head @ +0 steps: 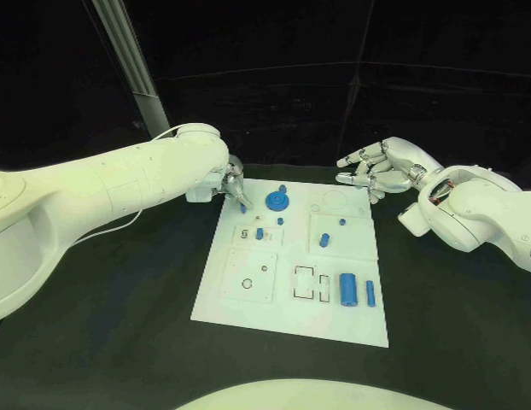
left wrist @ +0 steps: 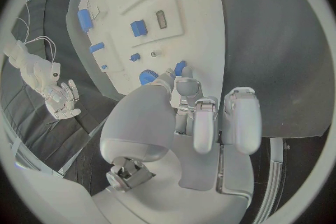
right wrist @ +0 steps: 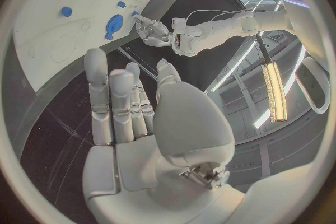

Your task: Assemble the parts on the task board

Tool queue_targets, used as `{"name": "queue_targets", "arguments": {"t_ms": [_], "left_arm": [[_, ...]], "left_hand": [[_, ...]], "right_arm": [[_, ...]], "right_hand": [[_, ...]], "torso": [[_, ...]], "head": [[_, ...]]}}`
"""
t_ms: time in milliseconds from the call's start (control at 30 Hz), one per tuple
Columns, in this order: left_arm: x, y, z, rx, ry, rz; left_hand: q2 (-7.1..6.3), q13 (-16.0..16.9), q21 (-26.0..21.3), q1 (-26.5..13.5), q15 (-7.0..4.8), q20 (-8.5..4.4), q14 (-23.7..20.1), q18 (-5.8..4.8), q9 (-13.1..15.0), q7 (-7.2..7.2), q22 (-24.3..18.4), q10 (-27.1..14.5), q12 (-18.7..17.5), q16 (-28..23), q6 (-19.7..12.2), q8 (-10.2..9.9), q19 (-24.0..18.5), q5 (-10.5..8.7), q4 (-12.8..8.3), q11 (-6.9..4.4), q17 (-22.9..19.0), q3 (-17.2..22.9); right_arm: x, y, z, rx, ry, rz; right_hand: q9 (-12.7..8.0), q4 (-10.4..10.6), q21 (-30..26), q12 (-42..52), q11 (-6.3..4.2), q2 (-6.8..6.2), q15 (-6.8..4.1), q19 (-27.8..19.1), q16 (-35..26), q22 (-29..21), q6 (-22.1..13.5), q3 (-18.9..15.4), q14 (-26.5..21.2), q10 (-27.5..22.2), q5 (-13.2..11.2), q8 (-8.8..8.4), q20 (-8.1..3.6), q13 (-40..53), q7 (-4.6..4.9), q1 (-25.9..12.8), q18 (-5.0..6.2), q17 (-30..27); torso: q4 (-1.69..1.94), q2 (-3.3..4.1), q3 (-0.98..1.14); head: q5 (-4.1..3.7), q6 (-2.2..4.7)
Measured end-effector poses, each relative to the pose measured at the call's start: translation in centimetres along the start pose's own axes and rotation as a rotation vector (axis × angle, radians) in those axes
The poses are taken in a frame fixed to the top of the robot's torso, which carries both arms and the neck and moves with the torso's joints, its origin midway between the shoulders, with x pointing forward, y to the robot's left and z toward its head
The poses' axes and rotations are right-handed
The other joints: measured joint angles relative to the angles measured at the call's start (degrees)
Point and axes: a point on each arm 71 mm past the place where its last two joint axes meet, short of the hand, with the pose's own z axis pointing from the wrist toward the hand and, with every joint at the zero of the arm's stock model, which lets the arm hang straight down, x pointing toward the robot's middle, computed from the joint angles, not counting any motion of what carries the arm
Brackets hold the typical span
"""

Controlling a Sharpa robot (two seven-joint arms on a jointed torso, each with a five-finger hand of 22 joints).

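While the black worktop (head: 118, 290) carries the white task board (head: 293, 256), left hand (head: 232, 184) closes on a small blue part (head: 242, 205) at its far-left corner, right hand (head: 376, 167) released, fingers spread.

Dim and dark around the black table (head: 118, 282), with the white task board (head: 293, 295) glowing pale. Strongly curved at the rims of both wrist views. Glaring from a long ceiling lamp (right wrist: 271, 92) in the right wrist view.
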Motion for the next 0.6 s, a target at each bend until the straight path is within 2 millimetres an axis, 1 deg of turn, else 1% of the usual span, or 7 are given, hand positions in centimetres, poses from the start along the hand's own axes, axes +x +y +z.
{"name": "queue_targets", "arguments": {"t_ms": [200, 267, 300, 367, 433, 500, 600], "left_arm": [[-0.01, -0.05, 0.00, 0.006, 0.002, -0.006], [-0.01, -0.06, 0.00, 0.008, 0.003, -0.009], [0.00, -0.07, 0.00, 0.009, 0.005, -0.011], [0.05, -0.05, -0.01, 0.012, 0.008, -0.016], [0.14, 0.03, -0.02, 0.015, 0.011, -0.020], [0.23, 0.16, -0.07, 0.019, 0.014, -0.026], [0.34, 0.41, -0.23, 0.027, 0.013, -0.037]], "left_hand": [[-0.47, -0.61, 0.00, 1.93, 0.00, -0.03, 0.00, 0.00, -0.44, 0.01, 0.00, 0.00, -0.71, 0.00, -0.45, -0.68, -0.03, -0.05, -2.58, 0.04, 0.00, 5.89], [-0.80, -1.02, 0.00, 2.23, 0.00, -0.12, 0.00, 0.00, -0.55, 0.15, 0.00, 0.00, -1.00, 0.00, -0.58, -0.89, -0.12, 0.04, -1.71, 0.05, 0.00, 7.82], [-1.29, -1.19, 0.00, 2.04, 0.00, -0.12, 0.00, 0.00, -0.54, 0.20, 0.00, -0.01, -1.07, 0.00, -0.64, -0.89, -0.12, 0.42, -1.01, 0.05, 0.00, 8.64], [-2.53, -1.49, 0.00, 0.81, 0.00, -0.12, 0.00, 0.00, -0.19, 0.21, 0.00, -0.01, -1.36, 0.00, -0.64, -0.31, -0.11, 0.70, -0.90, 0.05, 0.00, 11.21], [-3.61, -1.57, 0.00, -0.27, 0.00, -0.12, 0.00, 0.00, 0.18, 0.21, 0.00, 0.00, -1.36, 0.00, -0.64, 0.02, -0.11, 0.71, -1.71, 0.06, 0.00, 13.59], [-4.33, -1.57, 0.00, -0.99, 0.00, -0.12, 0.00, 0.00, 0.32, 0.21, 0.00, 0.25, -1.36, 0.00, -0.64, 0.28, -0.11, 1.36, -2.18, 0.28, 0.00, 15.01], [-5.25, -1.38, -0.01, -1.26, 0.00, -0.12, 0.00, 0.00, 0.61, 0.21, 0.00, 0.56, -1.36, 0.00, -0.64, 0.69, -0.11, 2.02, -2.55, 0.08, 0.00, 15.66]], "right_arm": [[0.00, 0.00, 0.00, 0.000, 0.001, 0.000], [0.00, 0.00, 0.00, 0.000, 0.001, 0.000], [0.00, -0.01, -0.01, 0.000, 0.001, 0.000], [0.01, 0.00, -0.01, 0.000, 0.001, 0.000], [0.01, 0.00, -0.02, 0.000, 0.002, 0.000], [-0.01, -0.02, -0.03, 0.001, 0.002, 0.000], [-0.02, -0.03, -0.05, 0.001, 0.002, 0.000]], "right_hand": [[0.00, 0.00, 0.00, 0.00, 0.00, 0.00, 0.00, 0.00, 0.00, 0.00, 0.00, 0.00, 0.00, 0.00, 0.00, 0.00, 0.00, 0.00, 0.00, 0.00, 0.00, 0.00], [0.00, 0.00, 0.00, 0.00, 0.00, 0.00, 0.00, 0.00, 0.00, 0.00, 0.00, 0.00, 0.00, 0.00, 0.00, 0.00, 0.00, 0.00, 0.00, 0.00, 0.00, -0.01], [0.00, 0.00, 0.00, 0.00, 0.00, 0.00, 0.00, 0.00, 0.00, 0.00, 0.00, 0.00, 0.00, 0.00, 0.00, 0.00, 0.00, 0.00, 0.00, 0.00, 0.00, -0.01], [0.00, 0.00, 0.00, 0.00, 0.00, 0.00, 0.00, 0.00, 0.00, 0.00, 0.00, 0.00, 0.00, 0.00, 0.00, 0.00, 0.00, -0.01, 0.00, 0.00, 0.00, -0.01], [0.00, 0.00, -0.23, 0.00, 0.00, 0.00, 0.00, 0.00, 0.00, 0.00, 0.00, 0.00, 0.00, 0.00, 0.00, 0.00, 0.00, -0.06, 0.00, 0.00, 0.00, -0.01], [0.00, 0.00, -0.23, 0.00, 0.00, 0.00, 0.00, 0.00, 0.00, 0.00, 0.00, 0.00, 0.00, 0.00, 0.00, 0.00, 0.00, -0.06, 0.00, 0.00, 0.00, -0.01], [0.00, 0.00, -0.24, 0.00, 0.00, 0.00, 0.00, 0.00, 0.00, 0.00, 0.00, 0.00, 0.00, 0.00, 0.00, 0.00, 0.00, -0.06, 0.00, 0.00, 0.00, 0.02]], "torso": [[-0.01, 0.00, 0.01], [-0.02, 0.01, 0.01], [-0.02, 0.01, 0.01], [-0.02, 0.00, 0.01], [-0.02, -0.01, 0.02], [0.00, -0.01, 0.02], [0.08, -0.05, 0.02]], "head": [[-0.02, -0.02], [-0.04, -0.03], [-0.07, -0.03], [-0.07, -0.07], [-0.09, -0.07], [-0.10, -0.07], [-0.10, -0.03]]}}
